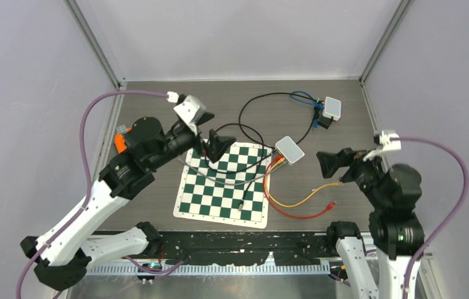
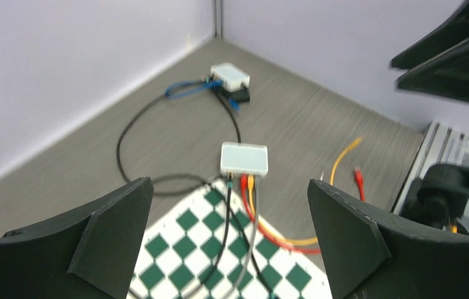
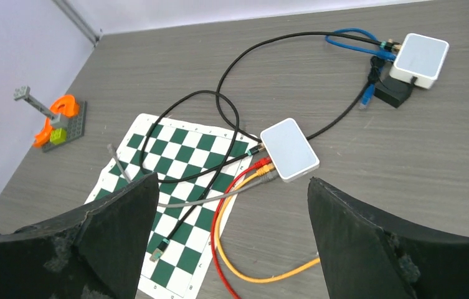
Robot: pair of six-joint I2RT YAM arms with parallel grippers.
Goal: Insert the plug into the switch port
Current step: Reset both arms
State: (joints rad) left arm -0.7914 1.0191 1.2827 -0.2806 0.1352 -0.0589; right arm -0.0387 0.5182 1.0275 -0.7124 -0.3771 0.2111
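Both wide (left tool [image 1: 219, 146], right tool [image 1: 326, 163]); switch [image 1: 289, 149] beside mat [image 1: 219, 205] corner.

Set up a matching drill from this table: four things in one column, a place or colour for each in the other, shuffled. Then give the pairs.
Things
1. blue cable
2. red cable
3. orange block
4. chess mat

Places or colours
A. green and white squares
B. runs to the near switch
C. at the far switch
D. left of the mat

Pairs: 1-C, 2-B, 3-D, 4-A
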